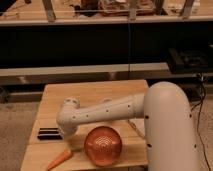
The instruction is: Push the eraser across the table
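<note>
The eraser (49,133), a flat black block with pale stripes, lies near the left edge of the light wooden table (100,92). My white arm reaches from the right across the table to the left. Its wrist bends downward, and the gripper (64,132) sits low at the eraser's right end. The gripper is mostly hidden by the wrist housing. I cannot tell whether it touches the eraser.
A shiny copper-orange ball (103,145) sits at the table's front, right of the gripper. A carrot (59,159) lies at the front left corner. A small white object (136,127) shows behind the arm. Dark shelving stands behind the table.
</note>
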Motion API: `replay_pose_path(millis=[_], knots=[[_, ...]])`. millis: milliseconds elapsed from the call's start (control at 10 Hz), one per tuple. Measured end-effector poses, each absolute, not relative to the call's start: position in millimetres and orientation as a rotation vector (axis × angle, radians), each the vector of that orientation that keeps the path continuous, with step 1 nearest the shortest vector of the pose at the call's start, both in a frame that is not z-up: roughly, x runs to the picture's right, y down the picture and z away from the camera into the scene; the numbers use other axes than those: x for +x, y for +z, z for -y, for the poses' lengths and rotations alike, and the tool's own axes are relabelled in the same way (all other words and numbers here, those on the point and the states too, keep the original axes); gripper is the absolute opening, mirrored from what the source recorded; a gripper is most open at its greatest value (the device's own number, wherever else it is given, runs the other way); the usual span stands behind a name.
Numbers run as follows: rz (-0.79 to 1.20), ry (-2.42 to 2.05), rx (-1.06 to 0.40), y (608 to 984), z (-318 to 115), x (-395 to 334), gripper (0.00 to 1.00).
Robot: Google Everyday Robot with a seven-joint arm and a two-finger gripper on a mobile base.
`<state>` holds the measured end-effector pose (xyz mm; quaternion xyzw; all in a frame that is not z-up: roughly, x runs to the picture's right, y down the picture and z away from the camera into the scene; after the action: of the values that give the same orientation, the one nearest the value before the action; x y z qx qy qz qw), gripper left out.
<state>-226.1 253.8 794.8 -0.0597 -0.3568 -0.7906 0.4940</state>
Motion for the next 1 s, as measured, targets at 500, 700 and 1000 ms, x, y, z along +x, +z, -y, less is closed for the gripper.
replay_pose_path(millis=[500,700,1000], knots=[[0.895,-1.944,-0.110,800.0,-253.7,-247.1,0.00],[0.898,-1.954,-0.094,801.0,-249.7,-253.5,0.00],[0.907,-1.970,-0.069,801.5,-245.4,-265.4,0.00]])
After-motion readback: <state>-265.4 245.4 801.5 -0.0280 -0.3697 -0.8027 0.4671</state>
